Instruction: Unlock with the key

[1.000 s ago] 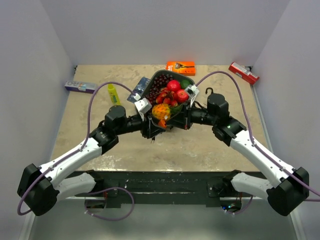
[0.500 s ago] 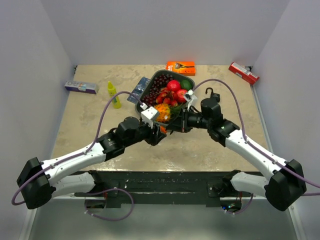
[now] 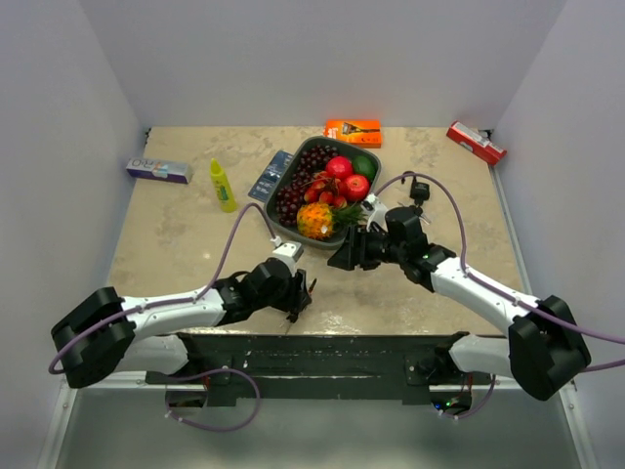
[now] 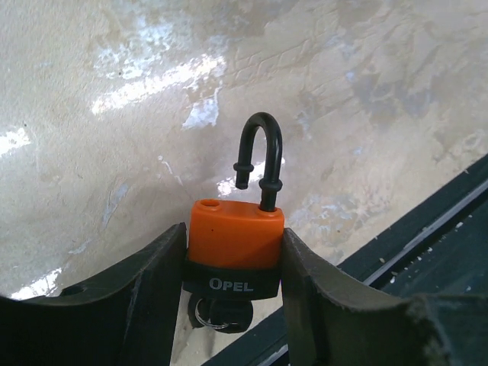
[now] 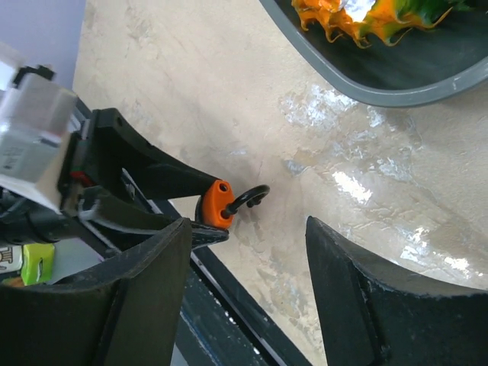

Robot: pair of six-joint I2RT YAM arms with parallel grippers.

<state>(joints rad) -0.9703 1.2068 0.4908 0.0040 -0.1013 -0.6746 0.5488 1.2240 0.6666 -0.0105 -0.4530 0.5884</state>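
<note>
A lab test cell: plain white walls point(image 3: 322, 59) enclose a marbled tabletop point(image 3: 244, 142).

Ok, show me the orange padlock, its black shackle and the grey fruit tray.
Orange plastic padlock point(image 4: 235, 232): left wrist view, middle of its orange body.
Black metal shackle point(image 4: 259, 119): left wrist view, top of its arch.
Grey fruit tray point(image 5: 396, 95): right wrist view, its near rim.

The left arm point(image 3: 161, 313) and right arm point(image 3: 480, 290) are built of smooth white shell links joined by bulky rounded black joints. A thin purple cable point(image 3: 223, 256) loops along each one. The left tool point(image 4: 234, 232) and right tool point(image 5: 248, 225) end in broad matte-black fingers point(image 4: 145, 293), scuffed pale along the edges.
</note>
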